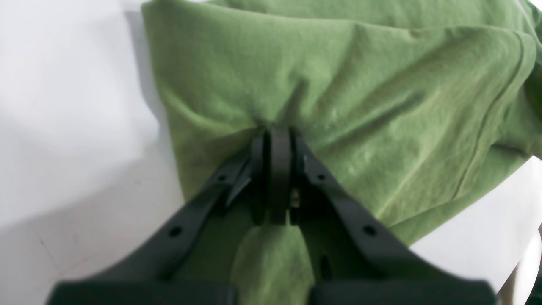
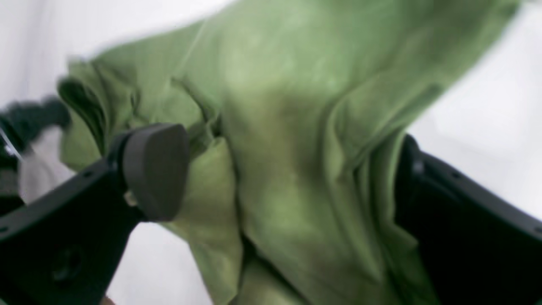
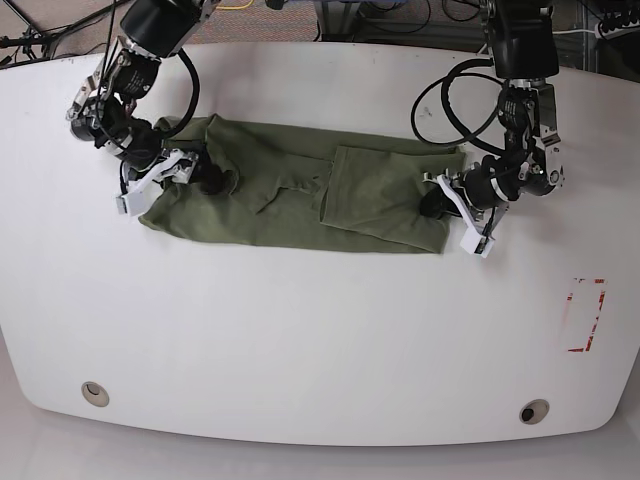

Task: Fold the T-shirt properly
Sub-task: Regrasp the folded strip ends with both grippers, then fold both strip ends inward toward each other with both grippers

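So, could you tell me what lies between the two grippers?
Only the T-shirt spans from the right gripper to the left gripper, as the base view shows.

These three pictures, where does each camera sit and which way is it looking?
Left wrist: sits on the left arm, looks along the left gripper, pinched shut on the T-shirt.
Right wrist: sits on the right arm, looks between the open fingers of the right gripper, cloth between them.
Base: looks down from above on the table; both arms show.
All three share the T-shirt.
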Controlling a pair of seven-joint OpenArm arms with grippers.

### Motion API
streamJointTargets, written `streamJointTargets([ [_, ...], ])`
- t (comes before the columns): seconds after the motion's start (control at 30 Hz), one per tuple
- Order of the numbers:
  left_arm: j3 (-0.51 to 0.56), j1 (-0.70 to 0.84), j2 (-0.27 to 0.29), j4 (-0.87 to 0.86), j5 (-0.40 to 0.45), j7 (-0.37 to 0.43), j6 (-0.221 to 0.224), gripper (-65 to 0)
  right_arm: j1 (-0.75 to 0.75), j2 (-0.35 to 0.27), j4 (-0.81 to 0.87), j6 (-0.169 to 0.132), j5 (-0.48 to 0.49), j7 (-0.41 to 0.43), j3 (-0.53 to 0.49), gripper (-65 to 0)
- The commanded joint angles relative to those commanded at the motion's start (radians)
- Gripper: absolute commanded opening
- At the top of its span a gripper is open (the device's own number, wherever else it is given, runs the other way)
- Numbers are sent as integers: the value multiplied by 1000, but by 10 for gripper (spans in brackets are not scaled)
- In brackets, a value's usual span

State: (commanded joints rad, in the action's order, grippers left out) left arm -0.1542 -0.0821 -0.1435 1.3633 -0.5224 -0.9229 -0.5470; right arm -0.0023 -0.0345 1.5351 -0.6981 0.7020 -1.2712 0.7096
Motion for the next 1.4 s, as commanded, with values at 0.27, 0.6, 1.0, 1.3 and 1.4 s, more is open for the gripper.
streamJointTargets([
  [0.27,0,0,0,0,2,0,0,-650,-3,-5,0,0,-9,34,-5,-430],
  [0.6,2,0,0,-3,5,-2,9,-650,-5,-21,37,0,-12,40,-6,-650],
  [1.0,123,-25,41,-54,74,2,114,-650,-58,-89,261,104,-12,44,-124,-650],
  [1.3,146,-120,121,-247,98,31,118,-650,-61,-95,430,232,-11,61,-330,-650],
  [1.4,147,-146,150,-315,157,87,118,-650,-41,-94,431,234,-11,69,-388,-650],
])
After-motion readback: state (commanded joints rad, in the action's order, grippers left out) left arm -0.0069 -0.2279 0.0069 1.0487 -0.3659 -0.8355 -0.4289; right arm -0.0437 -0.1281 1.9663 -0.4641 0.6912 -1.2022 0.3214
